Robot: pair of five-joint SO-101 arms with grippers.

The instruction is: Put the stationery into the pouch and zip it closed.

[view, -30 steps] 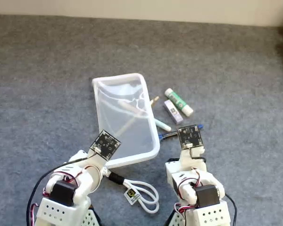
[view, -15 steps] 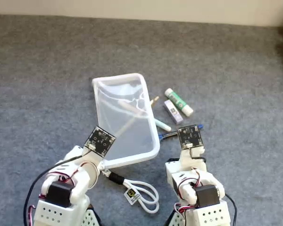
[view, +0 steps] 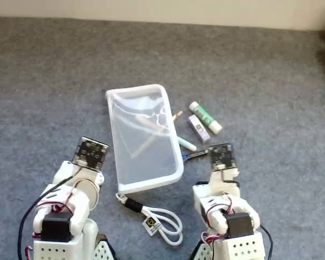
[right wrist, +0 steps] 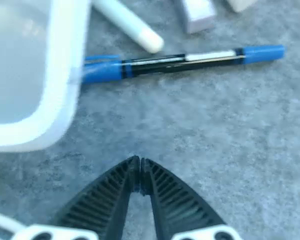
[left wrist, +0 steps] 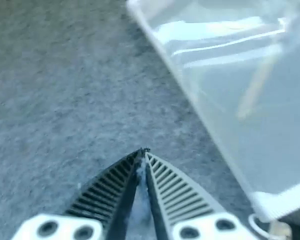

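Pouch (view: 151, 162) | clear, white-edged | glue stick (view: 205, 117) label green, print illegible

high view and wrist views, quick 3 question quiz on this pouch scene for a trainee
1. True or false: the right tool is shut on the blue pen.
2. Pick one. The glue stick lies: A) inside the pouch; B) on the carpet outside the pouch; C) on top of the pouch.
3. Fill in: the left tool is ___ (open or shut), and it holds nothing.

Key: 1 false, the pen lies free on the carpet ahead of the shut tool; 2 B; 3 shut.
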